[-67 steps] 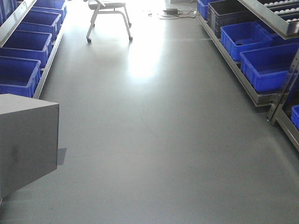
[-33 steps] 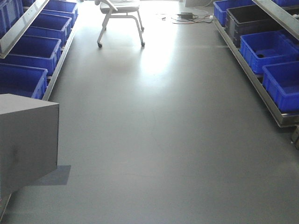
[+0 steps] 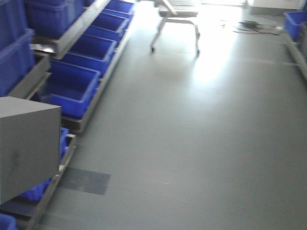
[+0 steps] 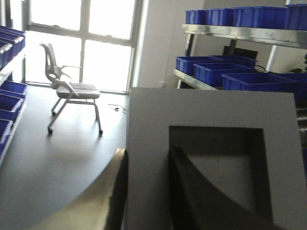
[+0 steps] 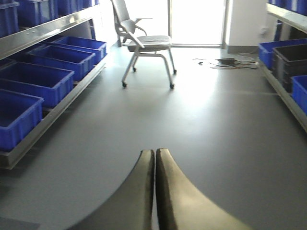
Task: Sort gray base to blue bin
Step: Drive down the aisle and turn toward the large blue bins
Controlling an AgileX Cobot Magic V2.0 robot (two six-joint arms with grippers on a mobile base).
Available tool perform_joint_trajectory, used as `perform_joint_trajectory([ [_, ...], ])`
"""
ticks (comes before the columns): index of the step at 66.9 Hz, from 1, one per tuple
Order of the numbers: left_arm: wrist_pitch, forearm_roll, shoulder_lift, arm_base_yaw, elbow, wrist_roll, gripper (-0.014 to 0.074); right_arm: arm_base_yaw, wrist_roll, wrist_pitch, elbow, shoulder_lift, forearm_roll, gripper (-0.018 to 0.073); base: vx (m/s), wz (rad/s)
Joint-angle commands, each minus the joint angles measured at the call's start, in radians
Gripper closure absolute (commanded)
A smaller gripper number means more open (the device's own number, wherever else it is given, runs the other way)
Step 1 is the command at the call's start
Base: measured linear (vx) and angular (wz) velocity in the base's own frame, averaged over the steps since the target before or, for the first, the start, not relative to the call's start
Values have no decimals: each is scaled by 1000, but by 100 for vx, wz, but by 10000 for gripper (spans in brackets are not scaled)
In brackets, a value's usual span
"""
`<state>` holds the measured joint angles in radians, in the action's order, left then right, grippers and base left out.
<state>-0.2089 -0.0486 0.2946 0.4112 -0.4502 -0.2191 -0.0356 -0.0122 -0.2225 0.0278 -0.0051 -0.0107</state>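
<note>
The gray base (image 4: 148,143) fills the lower right of the left wrist view, its square recess facing the camera. My left gripper (image 4: 146,155) is shut on its left wall, one finger outside and one inside the recess. The same gray base (image 3: 26,143) shows at the left edge of the front view. Blue bins (image 3: 72,86) line low racks on the left; a blue bin (image 5: 36,81) row also shows in the right wrist view. My right gripper (image 5: 155,153) is shut on nothing, over bare floor.
A wheeled chair (image 3: 175,19) stands far down the aisle by the bright window. Cables (image 3: 259,26) lie on the floor at the far right. More blue bins (image 4: 230,72) fill shelves on the right side. A dark patch (image 3: 86,181) marks the floor near the left rack.
The front view has swung left: the left racks and bins now fill more of the frame and the right racks have slid almost out. The gray base keeps its place in view.
</note>
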Motion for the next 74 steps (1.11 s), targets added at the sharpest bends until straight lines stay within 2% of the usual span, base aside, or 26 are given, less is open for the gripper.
perform_joint_trajectory([
  [1,111,-6,4,2,-28,-4,594,1,12,72,2,18,4,564,20,74],
  [74,111,-6,4,2,-28,-4,594,1,12,72,2,18,4,564,18,70],
])
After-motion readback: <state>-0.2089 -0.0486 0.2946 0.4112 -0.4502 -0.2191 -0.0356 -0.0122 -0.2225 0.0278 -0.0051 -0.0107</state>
